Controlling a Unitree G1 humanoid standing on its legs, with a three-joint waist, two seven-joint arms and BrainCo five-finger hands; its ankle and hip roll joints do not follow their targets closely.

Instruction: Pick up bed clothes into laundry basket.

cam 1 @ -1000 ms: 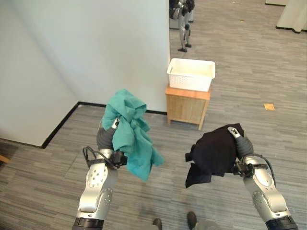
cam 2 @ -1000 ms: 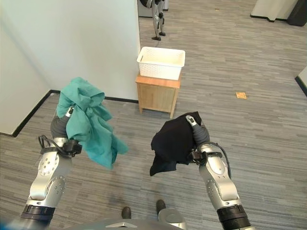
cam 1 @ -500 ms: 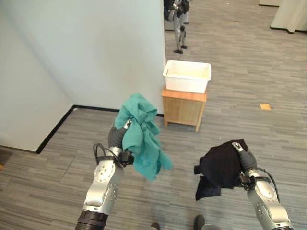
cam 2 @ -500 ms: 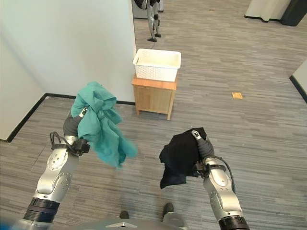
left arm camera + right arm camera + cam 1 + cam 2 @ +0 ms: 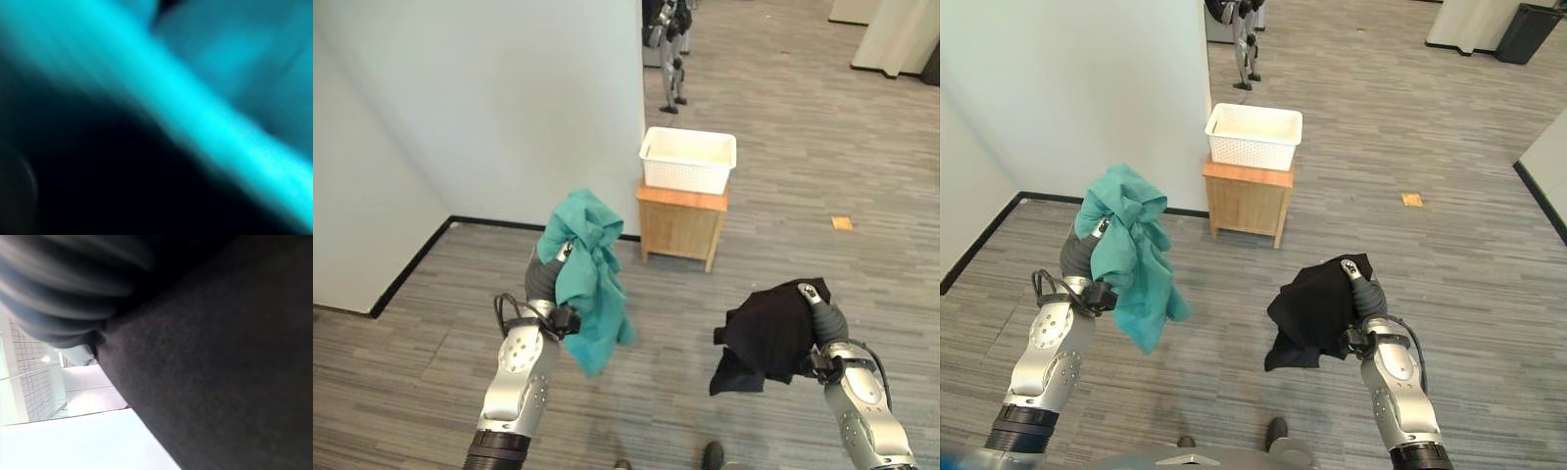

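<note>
**Both hands raised with cloth draped over them; basket stands ahead on the stand**

Left hand (image 5: 544, 277): raised at about 9 o'clock in the eye views, dark cover visible, fingers buried under a teal cloth (image 5: 590, 284). The cloth bunches over the top of the hand and hangs down past the wrist toward 5 o'clock, its lower end free in the air. Whether the fingers are curled round the cloth or straight beneath it cannot be told. The left wrist view shows teal fabric (image 5: 234, 98) pressed close against the camera.

Right hand (image 5: 1363, 292): raised at about 4 o'clock, one pale-tipped finger showing at the top edge of a black cloth (image 5: 1314, 311). The cloth covers the hand on its inner side and sags toward 7 o'clock, clear of the floor. Finger state cannot be told here either. The right wrist view shows dark fabric (image 5: 230, 372) lying against the ribbed cover.

The two cloths are well apart from each other, neither touching anything but its own hand.

Laundry basket (image 5: 688, 160): white, slotted walls, upright, at 12 o'clock beyond both hands. It sits on a small wooden stand (image 5: 680, 224), which rests on the grey plank floor (image 5: 783, 245) just beside the corner of a pale wall (image 5: 509, 98). A small orange square (image 5: 841, 223) lies on the floor at 2 o'clock, well apart from the stand.
</note>
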